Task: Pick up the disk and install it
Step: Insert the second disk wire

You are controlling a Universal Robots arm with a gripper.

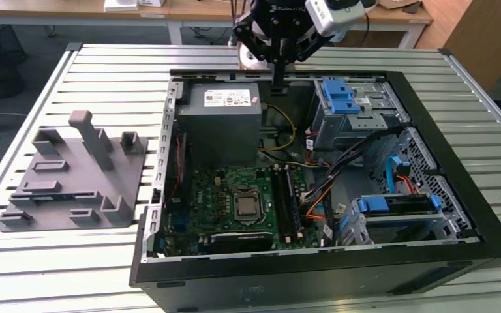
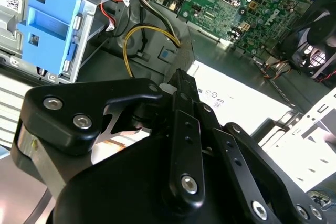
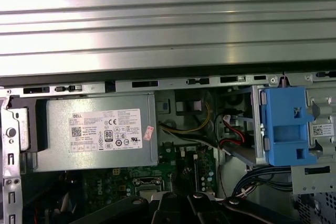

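Disk (image 1: 393, 205) sits in its bay at the exterior view's lower right, apparently installed already; gripper (image 1: 278, 83), upper centre, hangs closed and empty, well apart.

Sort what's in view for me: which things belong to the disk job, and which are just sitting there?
Job: silver-grey disk in its bright blue plastic bracket; black gripper.
Not the job: large grey metal box with white sticker; grey metal cage with blue latch; green circuit board; grey moulded fixture.
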